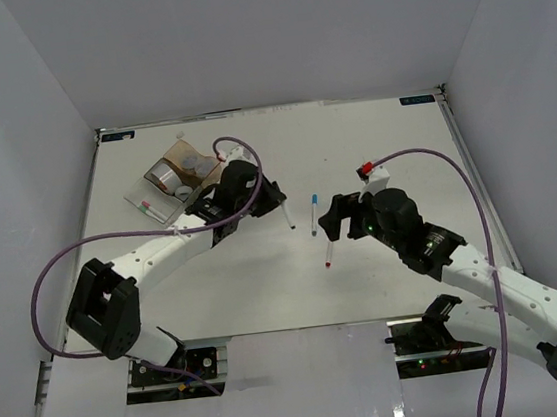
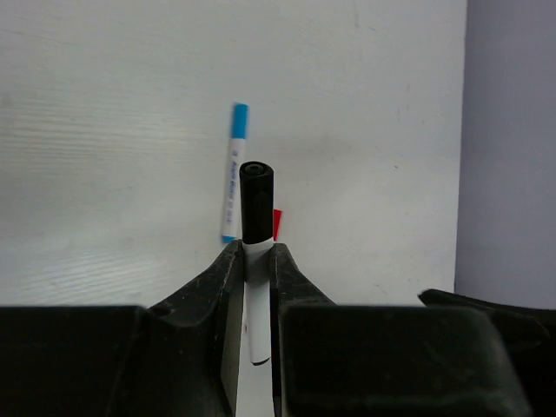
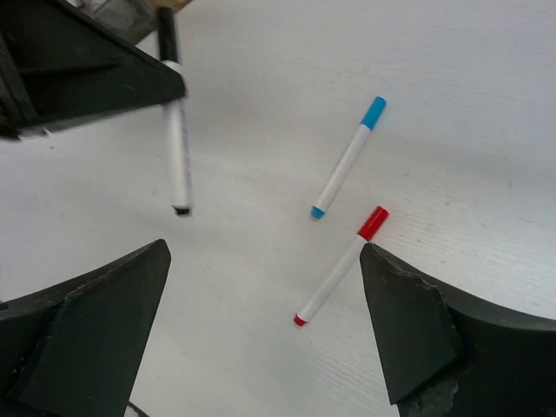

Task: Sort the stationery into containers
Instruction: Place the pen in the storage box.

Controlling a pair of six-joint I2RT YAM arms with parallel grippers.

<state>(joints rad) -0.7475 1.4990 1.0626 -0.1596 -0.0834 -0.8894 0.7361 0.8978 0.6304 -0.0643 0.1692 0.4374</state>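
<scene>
White table [image 1: 268, 290], white walls | left gripper [image 2: 258, 265] clamped on black marker [image 2: 257, 208] just below its cap, near containers [image 1: 198, 162] at far left | tape ring [image 1: 164, 174] in containers | right gripper [image 3: 265, 252] spread wide over red marker [image 3: 339, 265], not touching | blue marker [image 3: 347, 159] just beside red, flat on table.

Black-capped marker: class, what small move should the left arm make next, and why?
Probably swing the left gripper toward the containers: its jaws are shut on the black-capped marker, and the boxes lie close beside it at the table's far left.
</scene>
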